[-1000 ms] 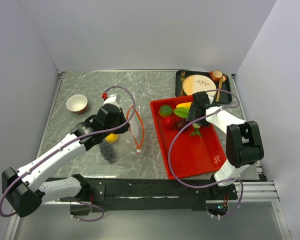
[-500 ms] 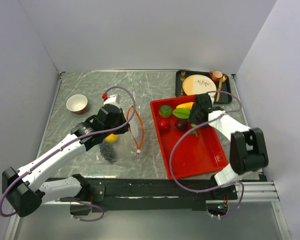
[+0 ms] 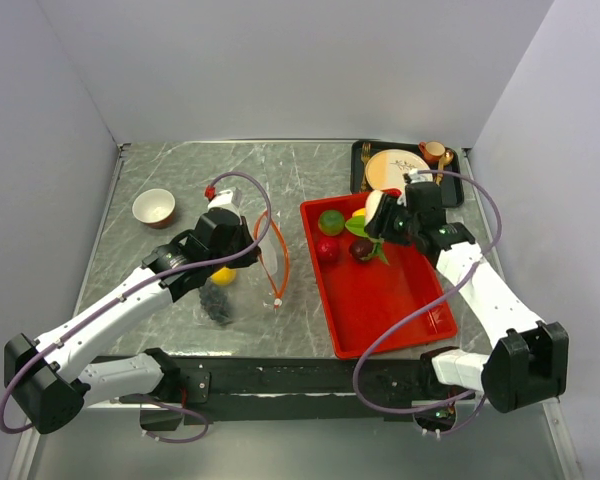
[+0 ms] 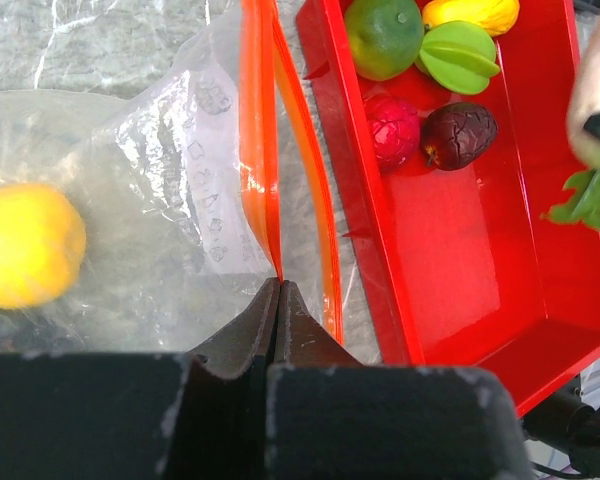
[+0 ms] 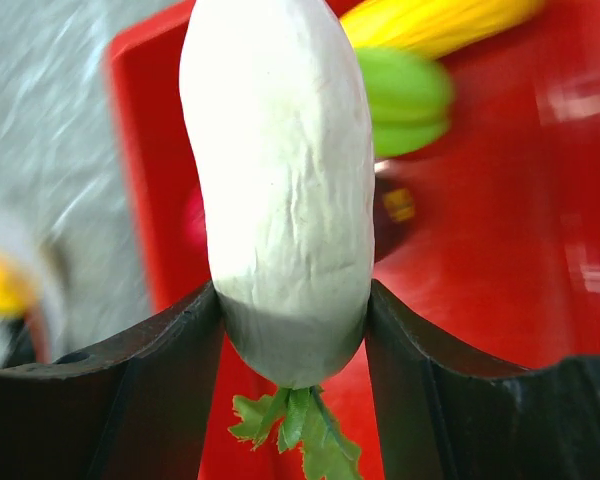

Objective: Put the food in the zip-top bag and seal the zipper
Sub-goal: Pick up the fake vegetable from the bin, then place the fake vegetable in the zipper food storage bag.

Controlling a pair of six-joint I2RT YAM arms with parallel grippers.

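White radish held between right end effector jaws, over red tray.

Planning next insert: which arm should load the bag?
Right. The right gripper grips the white radish over the red tray; the left gripper pinches the orange zipper of the bag, so it's occupied.

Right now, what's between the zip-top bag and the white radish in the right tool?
Top view: bare tabletop, then the red tray's left wall and the green fruit.

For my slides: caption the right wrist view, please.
Right hand grips a white radish by its leafy end over the red tray.
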